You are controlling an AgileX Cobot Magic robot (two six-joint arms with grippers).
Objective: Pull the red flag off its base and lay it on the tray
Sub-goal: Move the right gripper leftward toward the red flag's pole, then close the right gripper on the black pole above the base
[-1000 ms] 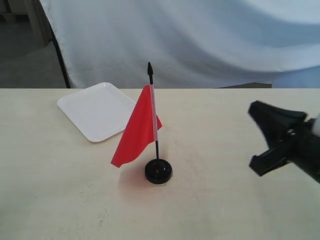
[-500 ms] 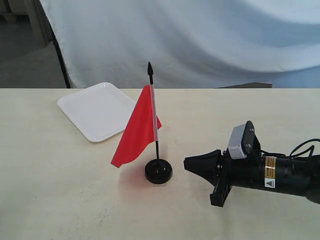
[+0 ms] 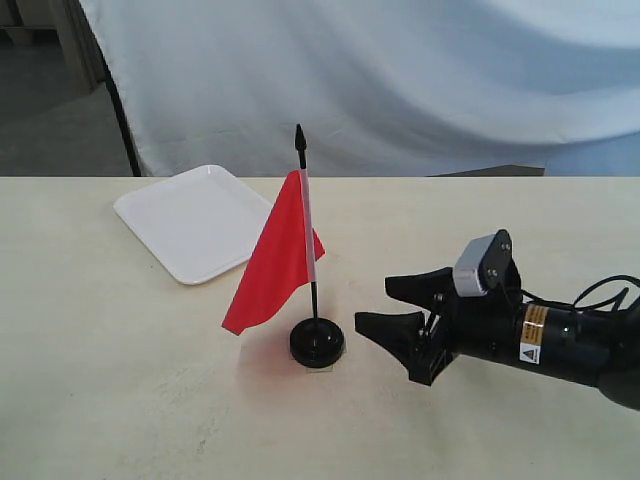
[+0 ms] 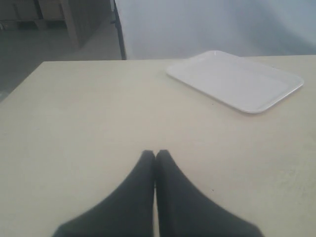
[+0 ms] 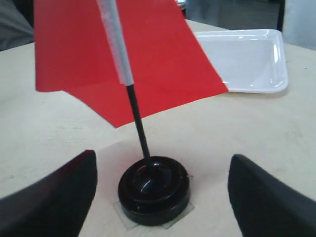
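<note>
The red flag (image 3: 275, 265) stands upright with its pole seated in the base (image 3: 317, 343), which sits on the table (image 3: 120, 410) near its middle. The cloth hangs down to the left of the pole in the exterior view. The tray (image 3: 195, 220) lies flat on the table behind and to the left of the base, apart from it. Its floor shows plain white across its whole area in the left wrist view, and the flag is not in it. The right gripper (image 3: 373, 305) lies low over the table just right of the base, pointing at it. Its jaws are spread wide, wider than the base, and grip nothing. The left gripper (image 4: 155, 154) is over bare table, short of the tray, with its fingertips pressed together and nothing between them.
</note>
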